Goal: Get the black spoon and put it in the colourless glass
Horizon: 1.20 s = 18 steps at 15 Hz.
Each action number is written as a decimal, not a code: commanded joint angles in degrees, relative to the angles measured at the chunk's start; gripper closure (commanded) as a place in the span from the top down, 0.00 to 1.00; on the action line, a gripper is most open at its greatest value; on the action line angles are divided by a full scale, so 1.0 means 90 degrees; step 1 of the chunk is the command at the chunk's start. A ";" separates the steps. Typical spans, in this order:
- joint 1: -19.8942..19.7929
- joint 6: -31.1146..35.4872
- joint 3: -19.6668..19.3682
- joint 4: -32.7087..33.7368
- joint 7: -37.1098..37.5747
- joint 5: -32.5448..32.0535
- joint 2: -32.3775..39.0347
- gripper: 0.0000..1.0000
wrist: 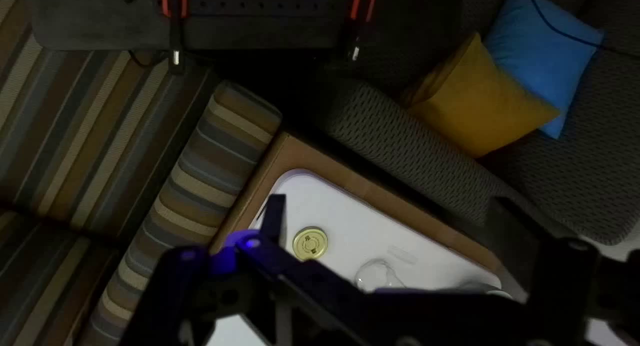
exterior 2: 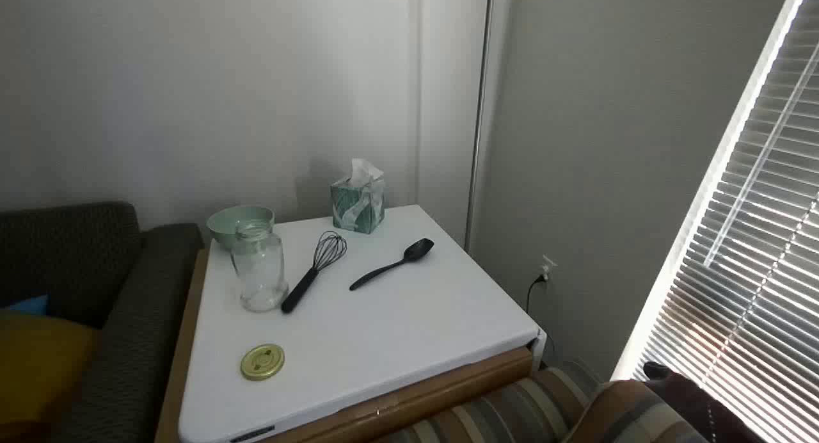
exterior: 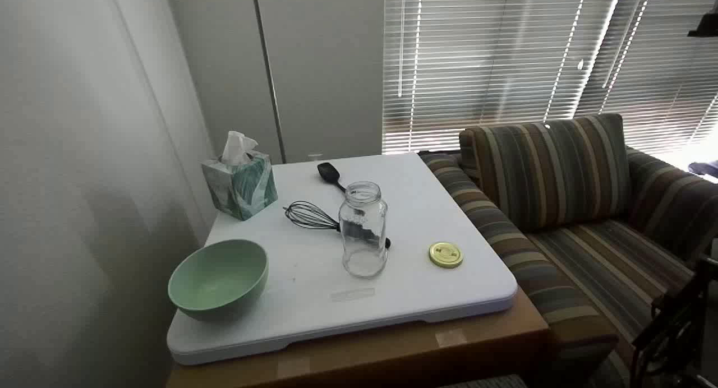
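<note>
1. Black spoon (exterior 2: 409, 256): lying flat on the white table (exterior 2: 384, 328), outside and apart from the colourless glass (exterior 2: 259, 273), turning its handle roughly toward the glass and its head away.
2. In an exterior view, showing its head (exterior: 328, 172) plainly while passing its handle behind the glass.
3. Jaws: standing wide apart in the wrist view, looking dark and slightly blurred, taking up much of the lower part, framing a stretch of table between them along with the gold lid (wrist: 310, 243) and a piece of the glass.
4. Colourless glass: standing upright, opening its mouth upward, overlapping the pale-green bowl (exterior 2: 219, 228) in an exterior view.
5. Whisk (exterior 2: 304, 283): lying between glass and spoon, just beside the glass, leaving any contact too hard to judge. Reaching behind the glass in an exterior view, showing its handle tip (exterior: 387, 243) past the side.
6. Gold lid: lying flat near the glass, facing its printed top upward, well apart from the spoon.
7. Pale-green bowl: sitting upright near the wall (exterior: 123, 180). Tissue box (exterior: 241, 189): standing by the same wall, letting a white tissue (exterior: 238, 148) poke out.
8. Striped armchair (exterior: 549, 197): standing alongside the table. Blinds (exterior: 471, 57): hanging beyond, letting light through. Yellow cushion (wrist: 480, 101) and blue cushion (wrist: 540, 61): lying together on the dark sofa (wrist: 395, 136).
</note>
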 commanded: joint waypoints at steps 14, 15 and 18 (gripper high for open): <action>0.0716 0.1988 -0.0709 0.0920 -0.2365 0.1297 0.2754 1.00; 0.0808 0.1992 -0.0706 0.1124 -0.2618 0.1524 0.3105 1.00; 0.0901 0.2017 -0.0441 0.1714 -0.3392 0.1866 0.4084 1.00</action>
